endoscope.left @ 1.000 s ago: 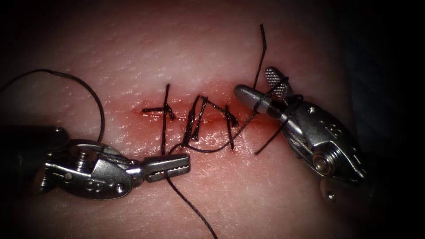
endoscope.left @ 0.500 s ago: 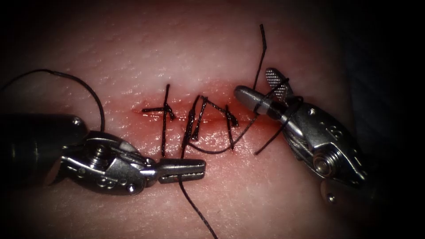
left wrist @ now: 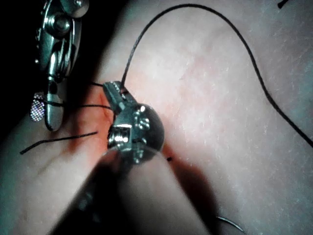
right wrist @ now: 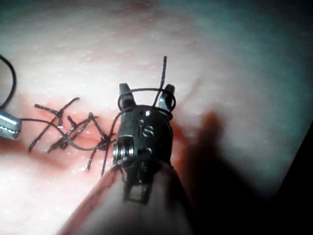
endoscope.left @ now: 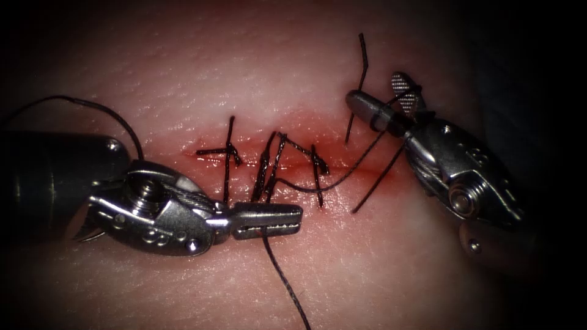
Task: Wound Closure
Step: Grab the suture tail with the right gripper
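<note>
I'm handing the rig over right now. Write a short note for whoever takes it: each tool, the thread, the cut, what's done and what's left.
Left tool: jaws shut on the thread, just below the cut.
Right tool: jaws open, thread looped around them, at the cut's right end; it holds nothing.
Thread: runs from the left tool's jaws up into the stitches, then across to the loops on the right tool. A free end stands above that tool.
Needle: on the skin, just below the left tool.
Done: several stitches cross the cut.
Left: no finished knot at the right end; the thread is uncut.
</note>
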You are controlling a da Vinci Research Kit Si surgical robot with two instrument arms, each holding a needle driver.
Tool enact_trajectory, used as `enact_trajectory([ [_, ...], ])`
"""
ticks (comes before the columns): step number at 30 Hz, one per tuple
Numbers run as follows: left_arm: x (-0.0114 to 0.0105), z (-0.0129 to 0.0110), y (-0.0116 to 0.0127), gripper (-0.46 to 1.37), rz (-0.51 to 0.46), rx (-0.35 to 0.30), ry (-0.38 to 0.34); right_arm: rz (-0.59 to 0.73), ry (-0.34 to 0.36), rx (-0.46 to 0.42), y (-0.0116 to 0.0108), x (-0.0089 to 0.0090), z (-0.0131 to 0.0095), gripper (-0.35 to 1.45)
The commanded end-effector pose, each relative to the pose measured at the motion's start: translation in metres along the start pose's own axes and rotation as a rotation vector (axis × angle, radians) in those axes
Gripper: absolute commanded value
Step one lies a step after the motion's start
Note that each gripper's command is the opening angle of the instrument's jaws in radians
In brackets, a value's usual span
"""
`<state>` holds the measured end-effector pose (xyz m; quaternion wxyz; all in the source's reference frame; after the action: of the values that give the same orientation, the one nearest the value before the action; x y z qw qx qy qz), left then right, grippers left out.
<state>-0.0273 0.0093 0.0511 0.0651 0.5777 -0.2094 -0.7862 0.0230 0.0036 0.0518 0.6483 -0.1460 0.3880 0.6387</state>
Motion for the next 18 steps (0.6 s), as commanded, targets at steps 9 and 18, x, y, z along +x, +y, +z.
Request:
enact_trajectory([
  [9, 0.0000, 0.0008, -0.0010, -0.35, -0.001, 0.002, 0.004, 0.000, -0.007, 0.014, 0.0006, 0.0001, 0.0026, 1.19],
  [18, -0.0003, 0.0010, -0.0015, -0.35, -0.004, 0.002, 0.007, 0.001, -0.009, 0.027, 0.0006, 0.0000, 0.0044, 1.16],
])
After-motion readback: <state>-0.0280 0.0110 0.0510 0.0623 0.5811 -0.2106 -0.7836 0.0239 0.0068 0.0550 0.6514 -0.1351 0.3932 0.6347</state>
